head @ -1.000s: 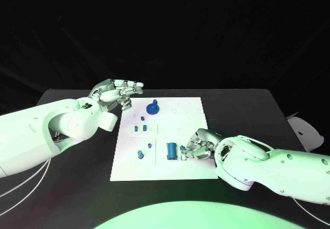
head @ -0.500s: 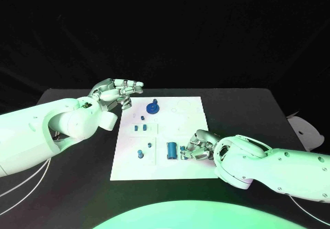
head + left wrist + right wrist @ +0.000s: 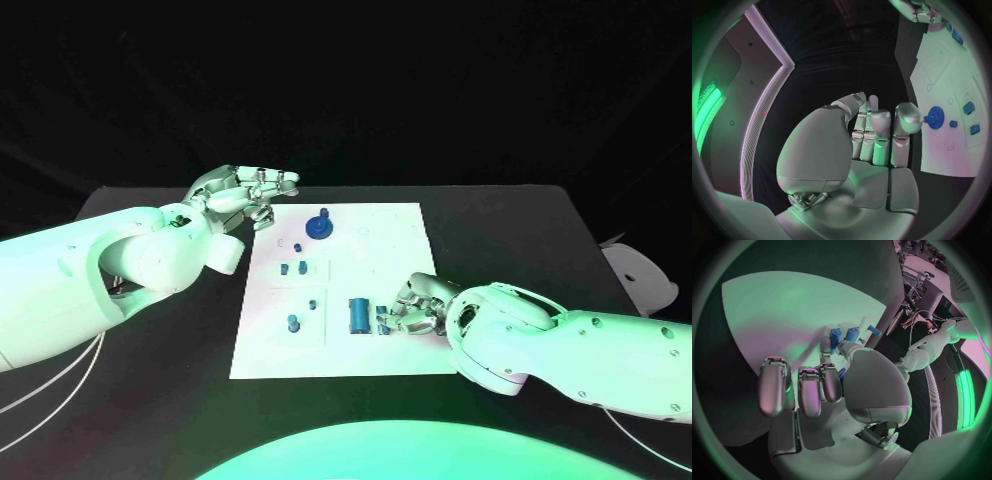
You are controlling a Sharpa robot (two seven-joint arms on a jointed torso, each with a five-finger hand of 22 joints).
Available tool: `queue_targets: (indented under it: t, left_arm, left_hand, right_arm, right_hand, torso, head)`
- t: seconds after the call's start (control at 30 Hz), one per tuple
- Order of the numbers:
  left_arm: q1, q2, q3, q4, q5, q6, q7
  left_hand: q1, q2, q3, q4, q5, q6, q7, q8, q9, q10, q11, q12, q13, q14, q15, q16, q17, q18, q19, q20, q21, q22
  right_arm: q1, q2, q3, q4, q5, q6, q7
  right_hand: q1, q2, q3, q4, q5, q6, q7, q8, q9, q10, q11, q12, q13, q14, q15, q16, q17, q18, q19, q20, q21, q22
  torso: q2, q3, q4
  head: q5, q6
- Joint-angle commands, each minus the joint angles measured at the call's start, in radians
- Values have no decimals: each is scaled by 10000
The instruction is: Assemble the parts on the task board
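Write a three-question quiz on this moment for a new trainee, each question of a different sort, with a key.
1. True or false: the left hand holds the blue gear.
2. Multiple choice: the right hand is at
A. the far edge of the task board
B. the near half of the task board, beside the blue cylinder
C. the bare table, off the board
3. Fill in: the blue gear stands near the board's ____ edge.

Key
1. False: the left hand hovers off the board's far left corner with fingers curled and nothing in them.
2. B
3. far
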Motion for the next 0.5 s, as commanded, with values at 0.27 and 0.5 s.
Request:
queue_targets:
  t: [0.27, 0.5]
  left_arm:
    - [10, 5, 7, 16, 64, 144, 28]
    - [10, -3, 7, 3, 64, 150, 23]
  left_hand:
    - [-78, 16, -54, 15, -21, -7, -77, 36, -16, -78, 13, 68, 16, -38, -12, 38, -2, 125, -9, 34, 0, 15]
    - [-74, 19, -58, 15, -20, -10, -77, 39, -16, -81, 12, 71, 17, -40, -13, 38, -6, 124, -5, 34, 3, 18]
  right_arm:
    - [-14, 92, -1, -76, -190, -8, 155]
    - [-15, -27, 0, 13, -400, -177, 266]
  right_hand:
    - [-848, -291, -501, 16, 541, -102, 108, -47, 36, 154, 44, -102, 1227, 979, -42, -11, 2275, -114, 293, -34, -180, 1973]
    - [-922, -269, -728, 10, 836, -109, 107, -35, 61, 159, 43, -94, 1237, 981, -41, -8, 2282, -114, 296, -33, -176, 1975]
  torso:
    - [-9, -6, 2]
    - [-9, 3, -1]
  head:
    - [-2, 7]
    - [0, 4]
